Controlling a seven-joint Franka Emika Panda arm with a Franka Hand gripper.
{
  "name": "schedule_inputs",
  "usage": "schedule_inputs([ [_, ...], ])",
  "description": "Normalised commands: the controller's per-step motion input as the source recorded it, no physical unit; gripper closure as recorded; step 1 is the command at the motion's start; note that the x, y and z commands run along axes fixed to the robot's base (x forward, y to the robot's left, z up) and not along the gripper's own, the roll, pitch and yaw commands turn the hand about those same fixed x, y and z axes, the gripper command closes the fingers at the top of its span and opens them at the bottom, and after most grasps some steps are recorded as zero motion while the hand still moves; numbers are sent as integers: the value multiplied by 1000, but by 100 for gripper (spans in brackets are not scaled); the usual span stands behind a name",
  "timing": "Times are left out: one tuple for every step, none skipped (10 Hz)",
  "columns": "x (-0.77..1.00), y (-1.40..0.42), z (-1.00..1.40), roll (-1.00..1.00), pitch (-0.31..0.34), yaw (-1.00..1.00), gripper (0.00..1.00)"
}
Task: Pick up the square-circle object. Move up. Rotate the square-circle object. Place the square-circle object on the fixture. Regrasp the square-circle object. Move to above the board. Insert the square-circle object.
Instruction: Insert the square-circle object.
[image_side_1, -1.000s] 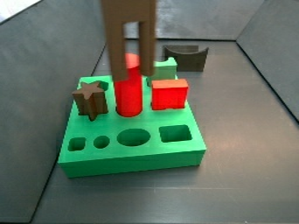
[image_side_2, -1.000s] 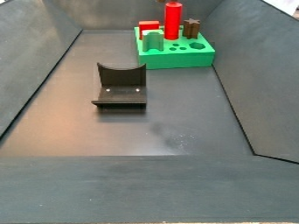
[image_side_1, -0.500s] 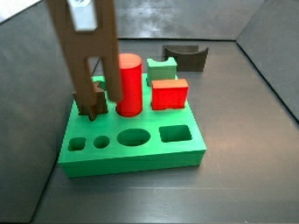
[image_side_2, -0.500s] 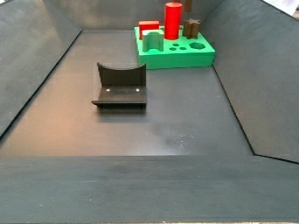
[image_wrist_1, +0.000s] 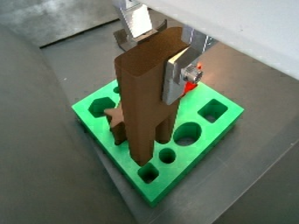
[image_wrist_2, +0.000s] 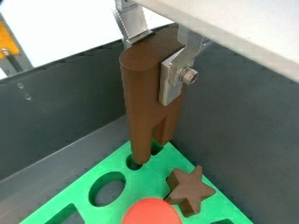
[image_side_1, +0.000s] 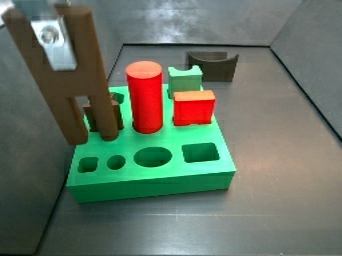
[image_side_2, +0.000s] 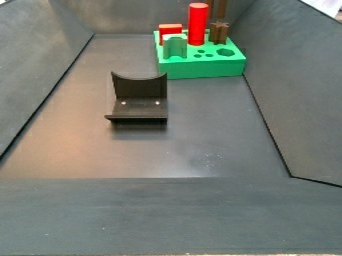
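Square-circle object (image_wrist_1: 146, 96): long, slim, matt dark-brown peg, hanging upright over the board's (image_side_1: 214, 180) nine-o'clock corner in a side view, lower end close above the small holes, not yet seated. Clamped near its upper end between the flat silver plates of the gripper (image_wrist_1: 158, 54), fingers (image_wrist_2: 176, 72) closed on it (probably rigid and light, smooth-sided, so prone to swing or slip if nudged against a hole rim; a hold high on the flat faces looks right). Glossy green board, red cylinder (image_side_1: 144, 98), red block (image_side_1: 195, 108), star peg (image_wrist_2: 187, 189); dark notched fixture (image_side_2: 136, 97) well apart.
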Motion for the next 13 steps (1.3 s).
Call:
schedule_inputs([
  [-111,-14,-329,-60,-107,0,100],
  [-137,-54,-306,-57,-131,-9,100],
  [-149,-83,-309,-43,-137,-14,100],
  [-171,-126,-283,-9,-140,-20,100],
  [-143,-180,-289,0,-133,-26,100],
  [-100,-177,-320,0,-129,-37,100],
  [-69,-134,-323,0,-127,-26,100],
  [69,-49,-166,1,0,-34,100],
  [180,0,-91,0,54,-80,100],
  [129,0,-94,0,79,-51,100],
  [166,9,-97,0,123,0,100],
  [234,17,-97,0,154,0,100],
  [229,0,-71,0,169,0,100],
])
